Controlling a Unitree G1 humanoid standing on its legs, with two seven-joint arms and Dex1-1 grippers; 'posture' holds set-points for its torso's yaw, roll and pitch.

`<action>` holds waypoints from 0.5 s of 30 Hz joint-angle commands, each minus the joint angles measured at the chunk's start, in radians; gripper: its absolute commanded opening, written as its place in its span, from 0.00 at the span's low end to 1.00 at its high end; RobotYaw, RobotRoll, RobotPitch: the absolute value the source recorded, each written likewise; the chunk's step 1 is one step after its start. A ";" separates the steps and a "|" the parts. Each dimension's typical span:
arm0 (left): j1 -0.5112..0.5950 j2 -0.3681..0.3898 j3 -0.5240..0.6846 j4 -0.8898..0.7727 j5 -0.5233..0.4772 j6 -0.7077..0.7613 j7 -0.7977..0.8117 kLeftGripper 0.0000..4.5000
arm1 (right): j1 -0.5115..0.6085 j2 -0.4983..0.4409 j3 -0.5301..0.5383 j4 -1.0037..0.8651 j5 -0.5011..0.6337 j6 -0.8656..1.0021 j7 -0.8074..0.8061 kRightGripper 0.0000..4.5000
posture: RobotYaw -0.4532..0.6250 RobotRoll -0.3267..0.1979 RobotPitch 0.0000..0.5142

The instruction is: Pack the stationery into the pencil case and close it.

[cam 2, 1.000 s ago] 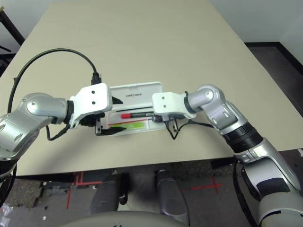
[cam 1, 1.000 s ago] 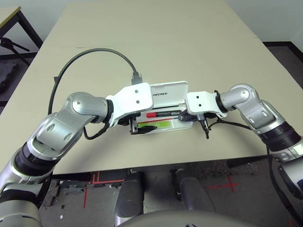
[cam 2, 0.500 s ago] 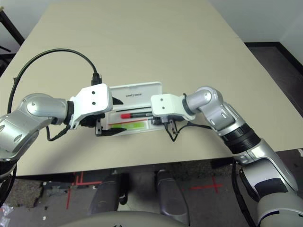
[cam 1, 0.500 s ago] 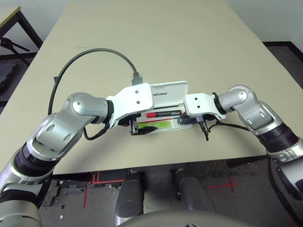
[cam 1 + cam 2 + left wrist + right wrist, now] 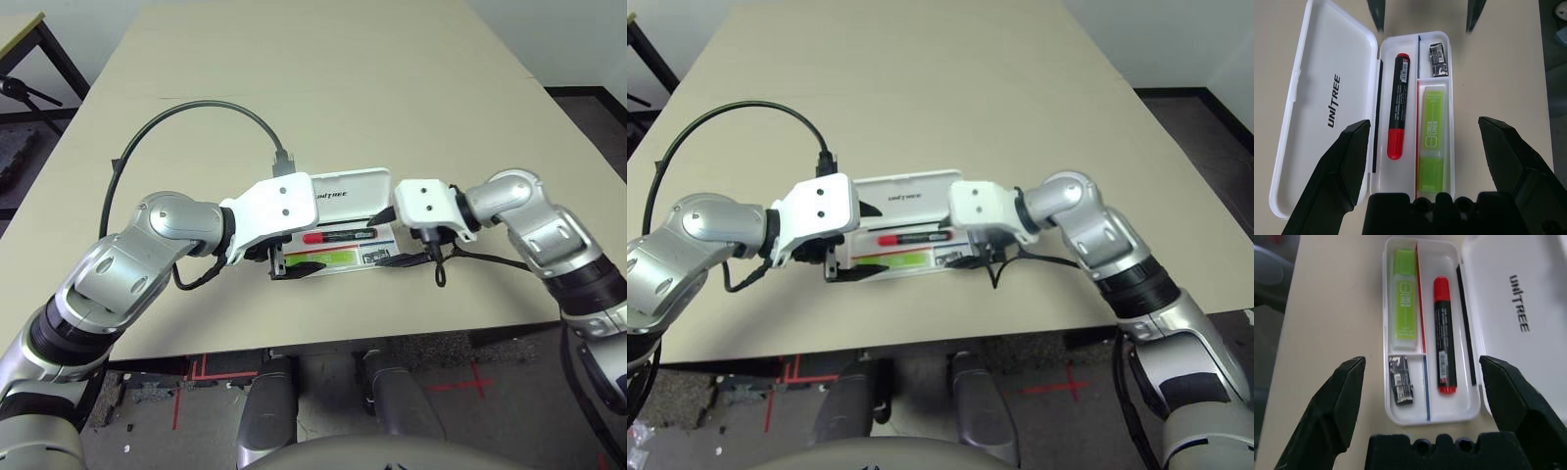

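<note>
The flat white hinged plastic pencil case lies open on the beige worktop, its lid with the dark lettering folded flat beside the tray, and all 3 pieces of stationery sit inside the tray. The black marker with the red cap lies in the long compartment next to the lid hinge; the lime-green highlighter with the pale body fills the compartment on the far side of the thin red divider from the marker; the tiny dark-and-silver clip-like piece rests in the small pocket at the highlighter's end. The left hand hovers over one end of the case with its 2 black fingers spread wide and holding nothing, probably placed there to steady the tray or take the lid. The right hand hangs above the opposite end, over the clip's pocket, its fingers also wide apart and empty (a pose that suits a drop just made). Judging by the layout, packing looks complete and only the closing remains: the lid must swing over the tray, which calls for a finger under its free edge.
</note>
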 commanded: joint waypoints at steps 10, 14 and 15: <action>0.045 0.027 0.034 0.009 -0.004 -0.010 0.012 1.00 | 0.172 -0.214 -0.267 0.015 0.118 0.065 -0.022 0.99 | 0.40 0.62 0.30; 0.053 0.039 0.050 0.024 -0.006 -0.008 0.013 1.00 | 0.207 -0.218 -0.284 -0.005 0.137 0.077 -0.037 0.99 | 0.40 0.62 0.29; 0.057 0.044 0.054 0.026 -0.006 -0.007 0.011 1.00 | 0.209 -0.217 -0.283 -0.007 0.139 0.078 -0.041 0.99 | 0.40 0.62 0.29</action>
